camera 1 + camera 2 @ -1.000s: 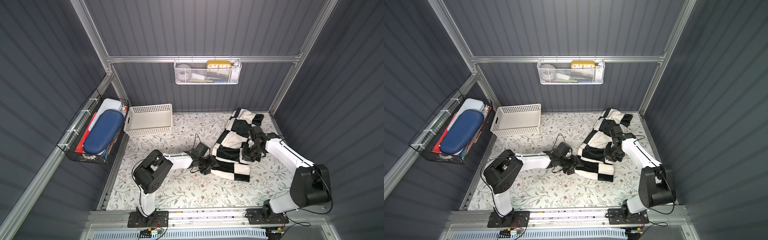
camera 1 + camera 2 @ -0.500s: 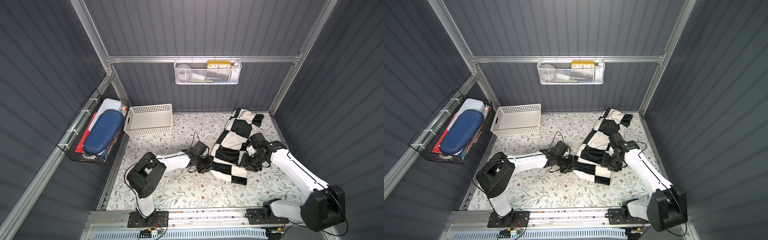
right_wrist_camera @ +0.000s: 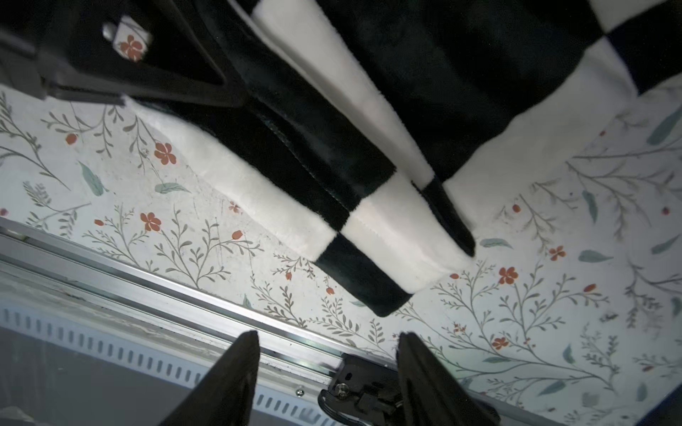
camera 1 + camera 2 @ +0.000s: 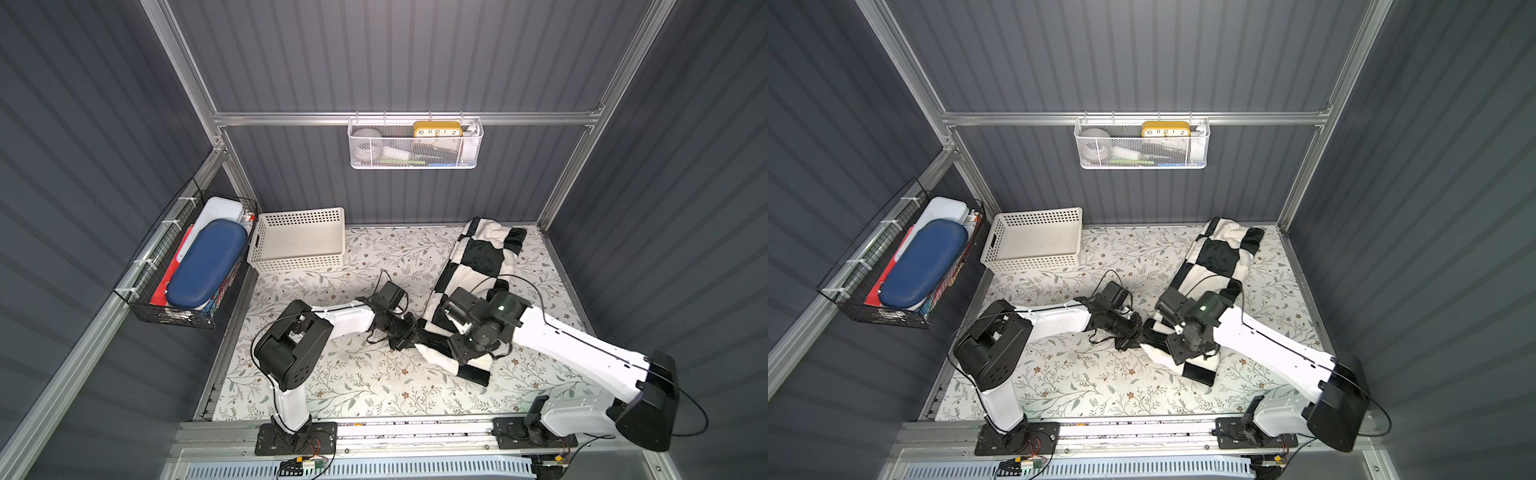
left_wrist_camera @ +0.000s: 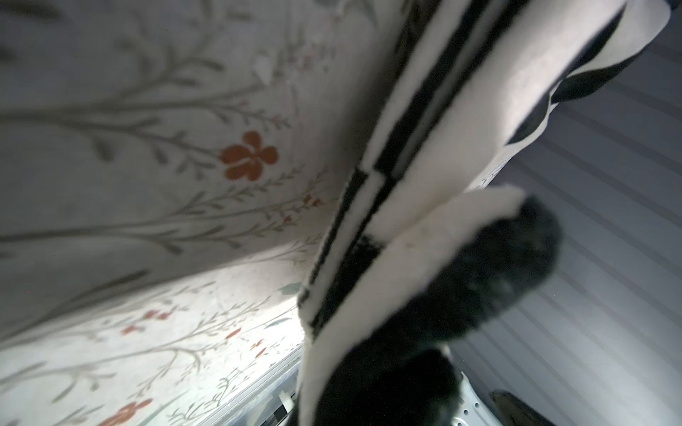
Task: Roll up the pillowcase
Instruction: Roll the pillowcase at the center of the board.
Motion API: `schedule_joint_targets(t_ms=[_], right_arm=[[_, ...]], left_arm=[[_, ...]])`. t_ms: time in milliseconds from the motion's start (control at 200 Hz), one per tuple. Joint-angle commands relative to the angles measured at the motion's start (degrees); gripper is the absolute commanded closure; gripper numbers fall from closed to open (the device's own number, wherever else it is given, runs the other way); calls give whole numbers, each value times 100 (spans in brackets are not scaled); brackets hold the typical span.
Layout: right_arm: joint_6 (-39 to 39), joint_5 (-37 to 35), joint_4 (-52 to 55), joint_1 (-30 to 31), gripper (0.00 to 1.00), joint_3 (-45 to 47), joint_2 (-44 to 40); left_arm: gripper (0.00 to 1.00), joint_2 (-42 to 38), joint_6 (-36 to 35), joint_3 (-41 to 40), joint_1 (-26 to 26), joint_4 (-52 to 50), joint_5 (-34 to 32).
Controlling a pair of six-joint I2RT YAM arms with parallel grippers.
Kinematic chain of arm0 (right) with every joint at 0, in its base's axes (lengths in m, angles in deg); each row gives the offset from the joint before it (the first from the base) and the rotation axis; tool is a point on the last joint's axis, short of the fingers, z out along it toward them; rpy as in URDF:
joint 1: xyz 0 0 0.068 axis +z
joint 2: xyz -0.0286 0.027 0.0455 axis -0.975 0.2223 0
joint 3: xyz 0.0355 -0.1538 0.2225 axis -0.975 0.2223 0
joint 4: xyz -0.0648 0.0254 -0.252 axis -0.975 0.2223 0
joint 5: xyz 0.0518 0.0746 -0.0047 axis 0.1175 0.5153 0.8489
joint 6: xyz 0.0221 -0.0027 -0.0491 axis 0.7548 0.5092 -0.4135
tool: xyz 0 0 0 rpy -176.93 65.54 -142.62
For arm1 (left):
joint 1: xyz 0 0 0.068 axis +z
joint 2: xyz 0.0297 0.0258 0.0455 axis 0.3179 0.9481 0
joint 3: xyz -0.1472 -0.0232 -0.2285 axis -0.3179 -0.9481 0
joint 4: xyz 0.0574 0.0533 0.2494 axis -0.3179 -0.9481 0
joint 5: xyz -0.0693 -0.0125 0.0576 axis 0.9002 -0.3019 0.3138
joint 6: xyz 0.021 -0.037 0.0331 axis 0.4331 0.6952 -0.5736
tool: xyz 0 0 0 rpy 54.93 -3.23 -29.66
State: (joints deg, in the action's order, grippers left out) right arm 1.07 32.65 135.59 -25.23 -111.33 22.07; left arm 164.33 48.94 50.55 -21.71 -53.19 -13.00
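Pillowcase (image 4: 482, 253): plush fuzzy cloth. Table cover (image 4: 374, 386): matt printed. Basket (image 4: 299, 264): perforated matt plastic. Rail (image 4: 291, 118): brushed metal.

Both top views are evenly lit from overhead and pretty crisp, just soft shadows on the pale floral-print table cover (image 4: 374, 386). Left wrist view is mushy: the black-and-white checkered plush pillowcase (image 5: 424, 221) sits too close, blurred, with half the cover in shade. Right wrist view's bright and sharp.

A white perforated basket (image 4: 299, 262) stands on the floral worktop (image 4: 374, 382); a yellow clock (image 4: 437, 129) sits in a hanging mesh basket (image 4: 415, 158).
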Motion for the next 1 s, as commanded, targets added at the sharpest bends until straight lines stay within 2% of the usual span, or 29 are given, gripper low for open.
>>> schedule_joint_targets(t_ms=[0, 95, 220, 280, 440, 560, 595, 725, 860, 910, 996], right_arm=[[-295, -1003, 62, 477, 35, -97, 548], [-427, -1394, -241, 760, 33, -11, 779], [-630, -1156, -1121, 923, 22, 412, 430], [-811, -1097, -1398, 1038, 20, 567, 437], [-1150, -615, -1034, 1726, 21, 305, 997], [-1056, -234, -903, 2200, 22, 28, 1066], [-1016, -324, -917, 2261, 23, 18, 1054], [-954, -1181, -1275, 2274, 23, 401, 1144], [-1030, -1077, -1650, 2201, 25, 604, 1502], [-1076, -836, -1971, 2142, 26, 748, 1603], [-1103, -733, -2046, 2151, 27, 620, 1840]], left_arm=[[100, -293, -86, -166, 292, -696, 163], [100, -397, -192, -403, 421, -724, 231], [100, -477, -249, -899, 428, -578, 363], [100, -493, -249, -1162, 439, -452, 491], [100, -455, -540, -1454, 562, -440, 754], [100, -401, -1004, -1417, 956, -668, 846], [100, -379, -1170, -1375, 1110, -742, 850], [100, -397, -1548, -1157, 1430, -1090, 790], [100, -410, -1619, -1094, 1484, -1218, 837], [100, -430, -1624, -1098, 1485, -1200, 840], [100, -495, -1559, -1154, 1485, -1150, 854]])
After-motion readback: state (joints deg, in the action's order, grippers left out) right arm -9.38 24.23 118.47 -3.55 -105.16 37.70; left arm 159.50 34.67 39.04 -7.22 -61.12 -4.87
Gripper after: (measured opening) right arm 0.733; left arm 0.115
